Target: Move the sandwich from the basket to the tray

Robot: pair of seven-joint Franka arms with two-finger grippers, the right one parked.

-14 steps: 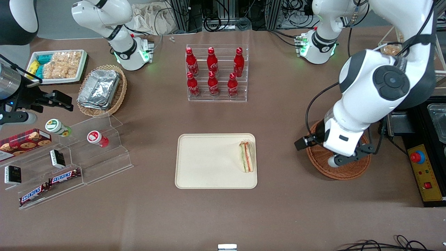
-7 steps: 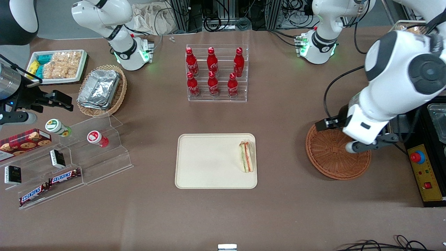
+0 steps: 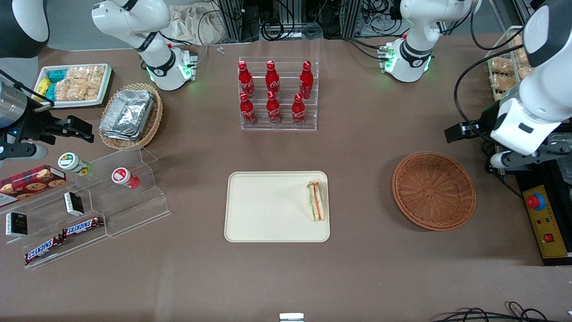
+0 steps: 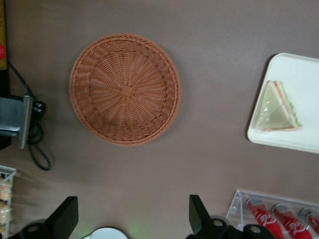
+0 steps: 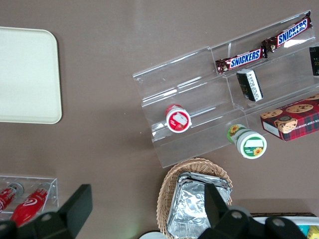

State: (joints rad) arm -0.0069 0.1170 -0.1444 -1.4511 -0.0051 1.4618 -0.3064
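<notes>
The sandwich (image 3: 315, 201) (image 4: 280, 107), a clear-wrapped wedge with orange and green layers, lies on the cream tray (image 3: 268, 210) (image 4: 299, 69), at the tray's edge toward the working arm. The reddish-brown wicker basket (image 3: 433, 191) (image 4: 124, 88) stands beside the tray with nothing in it. My gripper (image 3: 520, 157) (image 4: 130, 219) hangs above the table edge at the working arm's end, a little farther from the front camera than the basket. Its fingers (image 4: 197, 215) are spread wide, open and holding nothing.
A clear rack of red bottles (image 3: 277, 94) (image 4: 279, 214) stands farther back than the tray. A yellow control box (image 3: 543, 219) and a wire rack of snacks (image 3: 502, 71) sit near my gripper. Toward the parked arm's end stand an acrylic snack stand (image 3: 89, 201) and a foil-container basket (image 3: 129, 115).
My arm has swung up and away from above the basket toward the working arm's end of the table, uncovering the whole basket. The sandwich has stayed on the tray.
</notes>
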